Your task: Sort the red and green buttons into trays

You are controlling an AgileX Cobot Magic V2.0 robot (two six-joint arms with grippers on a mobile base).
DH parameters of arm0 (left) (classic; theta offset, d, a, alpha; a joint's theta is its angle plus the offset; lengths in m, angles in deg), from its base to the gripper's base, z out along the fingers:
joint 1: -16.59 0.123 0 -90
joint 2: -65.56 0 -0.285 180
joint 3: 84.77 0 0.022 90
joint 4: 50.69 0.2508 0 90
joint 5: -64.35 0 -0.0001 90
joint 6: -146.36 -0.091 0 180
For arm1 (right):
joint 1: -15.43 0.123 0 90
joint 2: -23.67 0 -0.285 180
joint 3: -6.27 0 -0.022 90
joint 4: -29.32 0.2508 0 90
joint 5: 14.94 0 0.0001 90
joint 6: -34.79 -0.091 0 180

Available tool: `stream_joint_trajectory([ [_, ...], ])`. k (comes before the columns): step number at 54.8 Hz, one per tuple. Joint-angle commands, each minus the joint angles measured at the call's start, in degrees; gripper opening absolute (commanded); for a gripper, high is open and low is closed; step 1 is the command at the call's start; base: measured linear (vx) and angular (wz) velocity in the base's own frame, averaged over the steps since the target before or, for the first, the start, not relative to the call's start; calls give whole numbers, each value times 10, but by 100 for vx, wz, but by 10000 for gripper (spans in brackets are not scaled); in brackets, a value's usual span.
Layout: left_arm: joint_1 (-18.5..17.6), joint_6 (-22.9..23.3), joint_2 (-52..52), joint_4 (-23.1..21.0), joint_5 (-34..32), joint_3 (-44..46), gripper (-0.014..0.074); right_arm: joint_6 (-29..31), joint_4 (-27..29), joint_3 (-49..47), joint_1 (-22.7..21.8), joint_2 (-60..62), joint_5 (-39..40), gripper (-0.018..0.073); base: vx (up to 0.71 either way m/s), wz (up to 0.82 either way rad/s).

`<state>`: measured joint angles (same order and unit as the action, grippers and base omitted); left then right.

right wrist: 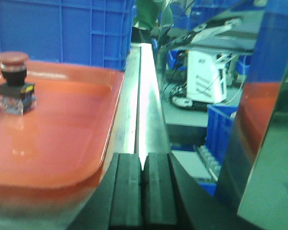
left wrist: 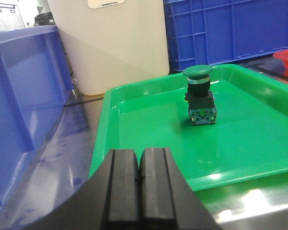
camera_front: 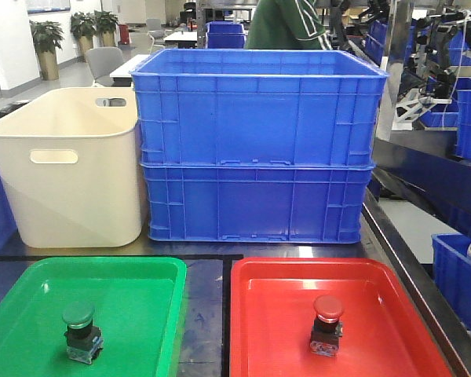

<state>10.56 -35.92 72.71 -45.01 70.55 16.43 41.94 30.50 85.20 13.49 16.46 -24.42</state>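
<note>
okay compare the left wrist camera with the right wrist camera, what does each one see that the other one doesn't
Only the left wrist view shows the green mushroom-cap push button standing upright in the glossy green plastic tray, with the cream plastic tub behind it and the shut left gripper empty.

Only the right wrist view shows the red mushroom-cap push button upright inside the glossy red plastic tray, the metal table edge, and the shut, empty right gripper.

Both show the stacked deep blue plastic crates, and a corner of the red tray.
</note>
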Motion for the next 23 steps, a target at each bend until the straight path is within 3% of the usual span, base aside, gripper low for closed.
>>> stream_joint_trajectory([
  [1, -2, 5, -8, 0, -48, 15, -6, -2, -4, 4, -3, 3, 31, -8, 0, 0],
  [23, -2, 5, -7, 0, -48, 15, -6, -2, -4, 4, -3, 4, 29, -8, 0, 0],
])
